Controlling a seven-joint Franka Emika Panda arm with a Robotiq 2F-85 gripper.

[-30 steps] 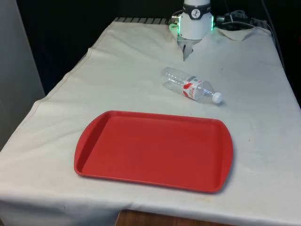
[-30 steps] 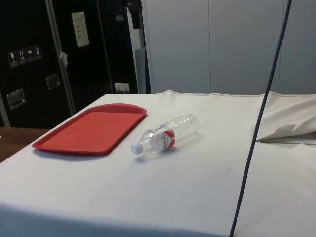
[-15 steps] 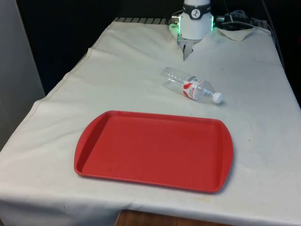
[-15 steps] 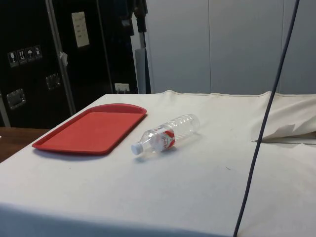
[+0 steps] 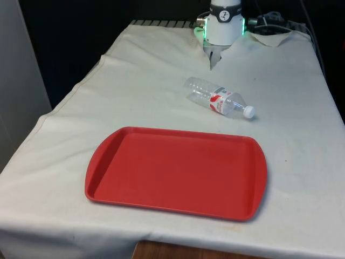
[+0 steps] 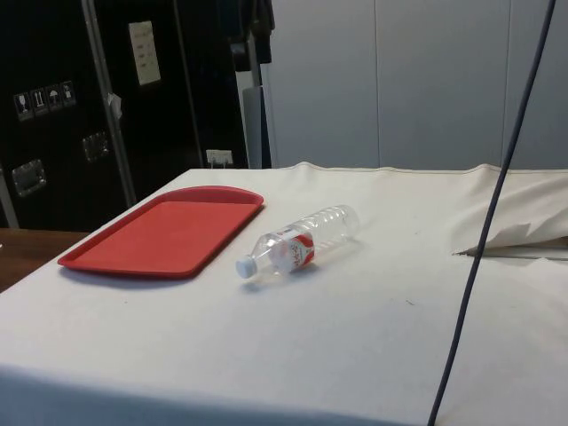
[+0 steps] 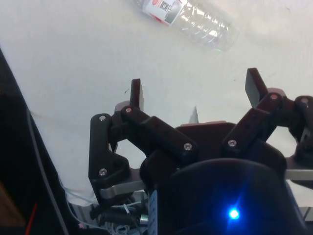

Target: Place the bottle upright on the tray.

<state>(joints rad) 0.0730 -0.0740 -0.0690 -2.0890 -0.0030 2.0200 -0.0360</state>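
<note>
the clear bottle (image 5: 218, 98) lies on its side on the cloth, at about 1 o'clock from the red tray (image 5: 108, 156), cap (image 5: 249, 112) toward 4 o'clock. your gripper (image 7: 195, 93) is spread wide with nothing in it. the bottle looks empty, so expect it to be light, thin-walled and prone to rolling; take it across the ribbed body, gently.

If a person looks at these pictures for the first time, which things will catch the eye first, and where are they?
The large red plastic tray lies empty on the white cloth near the table's front edge. Beyond it, apart from the tray, a clear plastic bottle with a red-and-white label and white cap lies on its side. The black two-finger gripper is open above the cloth, holding nothing.
</note>
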